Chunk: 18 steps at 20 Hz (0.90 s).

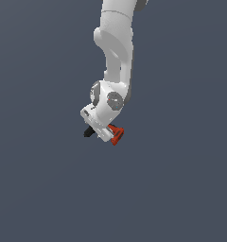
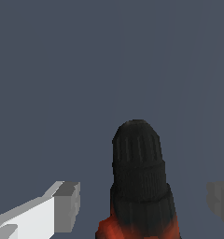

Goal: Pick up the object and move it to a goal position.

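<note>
The object is a small piece with a bright red-orange flared end and a black ribbed end. In the exterior view it lies across behind the white hand, one end showing on each side. In the wrist view the object stands between my gripper's two fingers, black end pointing away and red end nearest the camera. The jaws stand wide apart, with a visible gap between each grey finger pad and the object. In the exterior view the hand hides the fingers.
A plain dark grey-blue surface fills both views, with nothing else in sight. The white arm comes down from the top of the exterior view.
</note>
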{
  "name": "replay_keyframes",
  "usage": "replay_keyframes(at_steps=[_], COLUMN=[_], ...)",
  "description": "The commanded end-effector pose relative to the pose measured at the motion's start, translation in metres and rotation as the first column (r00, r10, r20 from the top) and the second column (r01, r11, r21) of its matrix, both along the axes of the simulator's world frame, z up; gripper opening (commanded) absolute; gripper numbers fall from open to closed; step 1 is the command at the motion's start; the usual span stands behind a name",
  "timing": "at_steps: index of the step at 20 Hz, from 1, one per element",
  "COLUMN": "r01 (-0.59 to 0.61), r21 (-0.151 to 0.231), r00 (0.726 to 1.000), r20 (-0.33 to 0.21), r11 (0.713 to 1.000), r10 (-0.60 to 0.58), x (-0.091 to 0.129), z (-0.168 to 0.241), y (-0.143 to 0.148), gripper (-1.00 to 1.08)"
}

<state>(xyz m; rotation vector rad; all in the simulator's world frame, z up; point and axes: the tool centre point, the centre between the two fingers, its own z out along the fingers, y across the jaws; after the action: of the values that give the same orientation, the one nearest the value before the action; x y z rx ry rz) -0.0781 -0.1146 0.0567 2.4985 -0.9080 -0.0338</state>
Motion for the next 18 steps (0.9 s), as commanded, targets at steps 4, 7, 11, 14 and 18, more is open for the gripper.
replay_keyframes(at_steps=[4,7,11,14,18], r01=[0.013,0.011,0.012,0.013,0.013], r21=[-0.014,-0.012,-0.012,-0.013,-0.013], r00=[1.0,1.0,1.0,1.0,1.0], r20=[0.004,0.003,0.003,0.003,0.004], r11=[1.0,1.0,1.0,1.0,1.0], r10=[-0.013,-0.011,-0.012,-0.013,-0.013], x=[-0.002,-0.002,-0.004,-0.007,-0.009], z=[-0.002,-0.003,-0.013,-0.023,-0.028], y=[-0.003,-0.003,-0.008,-0.013,-0.016], gripper=[1.08,1.08,1.08,1.08,1.08])
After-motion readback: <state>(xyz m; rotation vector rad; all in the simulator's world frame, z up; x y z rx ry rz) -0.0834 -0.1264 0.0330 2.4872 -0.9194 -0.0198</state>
